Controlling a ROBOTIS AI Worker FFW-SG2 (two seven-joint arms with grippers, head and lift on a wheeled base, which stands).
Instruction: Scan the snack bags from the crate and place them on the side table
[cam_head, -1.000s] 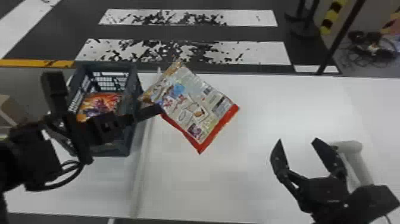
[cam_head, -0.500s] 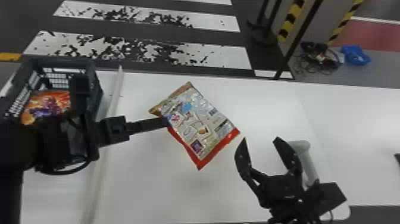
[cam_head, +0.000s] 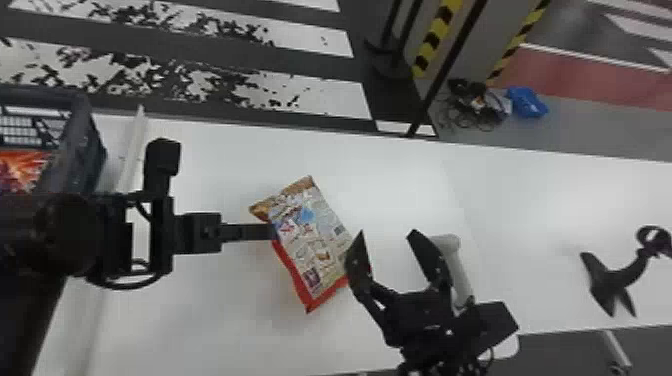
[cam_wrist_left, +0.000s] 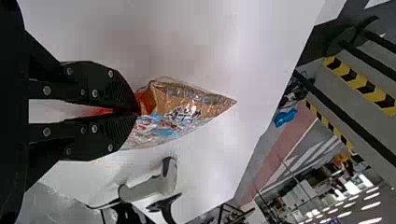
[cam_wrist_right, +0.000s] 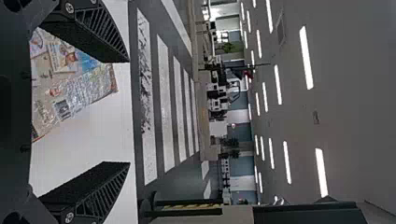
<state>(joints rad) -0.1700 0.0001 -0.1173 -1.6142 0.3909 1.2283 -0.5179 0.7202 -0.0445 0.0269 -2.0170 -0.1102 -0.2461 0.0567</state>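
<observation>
From the head I'm looking forward and down at the flat white table (cam_head: 200, 325); from the left wrist, closely along the red-edged, printed plastic bag (cam_head: 310, 240); from the right, past it outward. All are sharing it.

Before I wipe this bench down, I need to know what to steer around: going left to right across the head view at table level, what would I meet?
Crate → left hand → snack bag → right hand → black stand.
</observation>
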